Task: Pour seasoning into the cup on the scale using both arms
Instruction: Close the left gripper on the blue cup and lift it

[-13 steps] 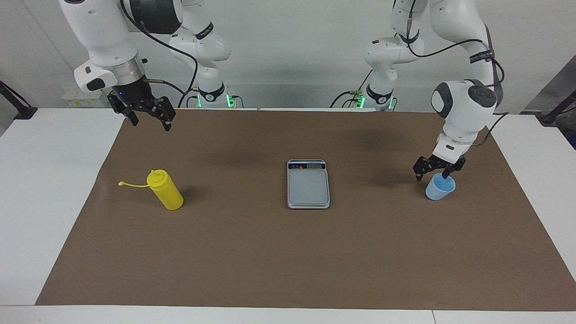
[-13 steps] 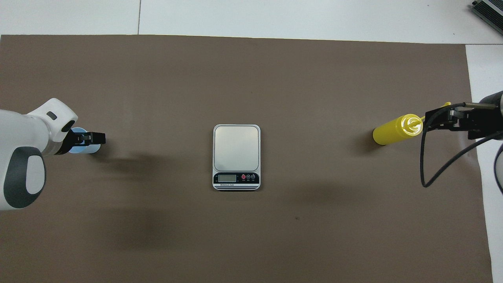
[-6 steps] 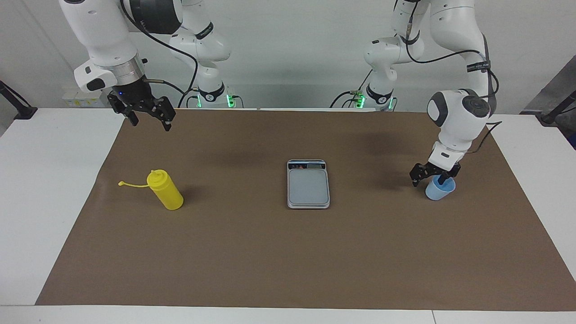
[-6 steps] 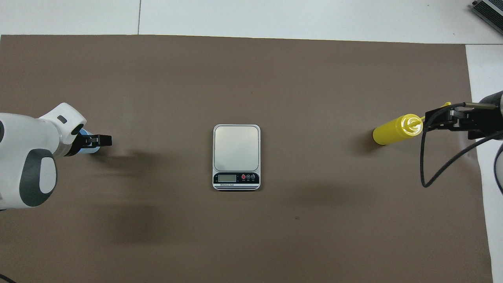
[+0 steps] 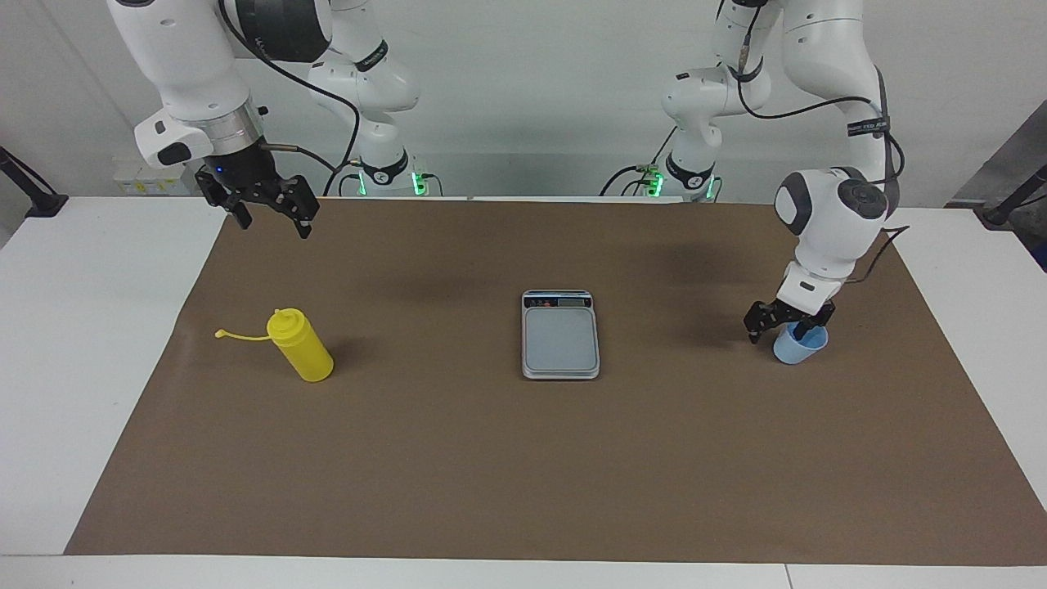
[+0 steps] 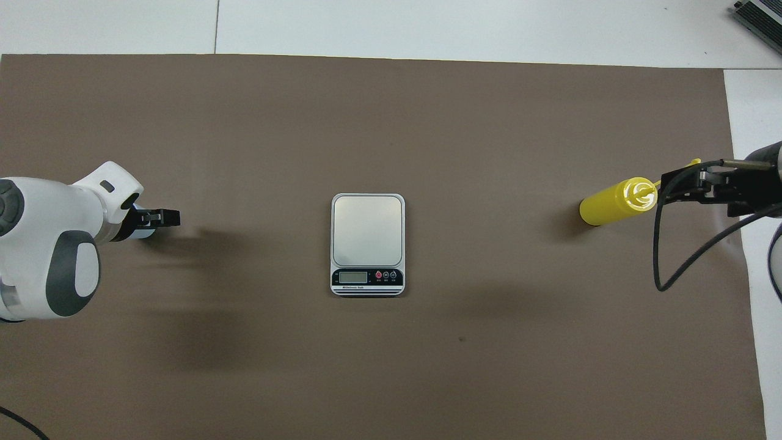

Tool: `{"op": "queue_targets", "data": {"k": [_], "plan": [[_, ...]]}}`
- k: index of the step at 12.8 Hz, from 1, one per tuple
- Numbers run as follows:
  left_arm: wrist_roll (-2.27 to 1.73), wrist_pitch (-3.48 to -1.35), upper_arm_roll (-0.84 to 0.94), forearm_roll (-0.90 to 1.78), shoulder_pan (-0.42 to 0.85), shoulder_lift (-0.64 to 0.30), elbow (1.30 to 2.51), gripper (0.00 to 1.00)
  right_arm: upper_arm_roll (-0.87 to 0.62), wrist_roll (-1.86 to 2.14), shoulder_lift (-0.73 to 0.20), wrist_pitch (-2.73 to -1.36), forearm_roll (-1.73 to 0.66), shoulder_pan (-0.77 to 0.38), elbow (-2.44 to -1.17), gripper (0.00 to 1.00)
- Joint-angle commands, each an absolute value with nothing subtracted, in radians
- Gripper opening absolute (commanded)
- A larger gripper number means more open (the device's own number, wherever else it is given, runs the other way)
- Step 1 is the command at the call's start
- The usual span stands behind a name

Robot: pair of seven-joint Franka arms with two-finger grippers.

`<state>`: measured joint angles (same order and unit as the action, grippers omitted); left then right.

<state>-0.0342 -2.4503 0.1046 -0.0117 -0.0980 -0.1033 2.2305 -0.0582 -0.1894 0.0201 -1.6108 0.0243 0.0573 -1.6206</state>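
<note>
Standing upright: the seasoning, a bright yellow cylindrical plastic squeeze bottle with a domed nozzle top, on the brown paper mat toward the right arm's end of the table; its thin yellow cap strap trails off sideways from the top.
Scale: the flat rectangular silver-grey kitchen scale lies at the middle of the mat, nothing on its grey plate, its dark display strip along the edge nearer the robots.
Cup: the small light-blue translucent tapered plastic cup stands on the mat toward the left arm's end, well apart from the scale.
Left gripper: the left arm's black two-finger gripper is down at the cup's rim, jaws spread wide; one finger appears to reach inside the cup and the other stands outside its wall. Whether either finger touches the wall I cannot tell.
Right gripper: the right arm's black gripper hangs high over the mat's edge at its own end, fingers apart, holding nothing; the arm waits there, clear of the yellow bottle.
Table: white tabletop shows around the mat.
</note>
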Motion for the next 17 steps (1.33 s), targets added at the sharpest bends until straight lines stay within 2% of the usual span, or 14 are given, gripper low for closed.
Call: {"op": "queue_targets", "data": {"k": [1, 9, 17], "plan": [[-0.020, -2.467, 0.104, -0.011, -0.104, -0.100, 2.238, 0.79, -0.061, -0.198, 0.037, -1.601, 0.009, 0.066, -1.632, 1.00], [-0.015, -2.456, 0.103, -0.012, -0.106, -0.106, 2.200, 0.52, -0.061, -0.198, 0.037, -1.601, 0.009, 0.066, -1.632, 1.00], [0.035, -2.422, 0.101, -0.011, -0.110, -0.107, 2.195, 0.34, -0.061, -0.198, 0.037, -1.601, 0.009, 0.066, -1.631, 1.00]]}}
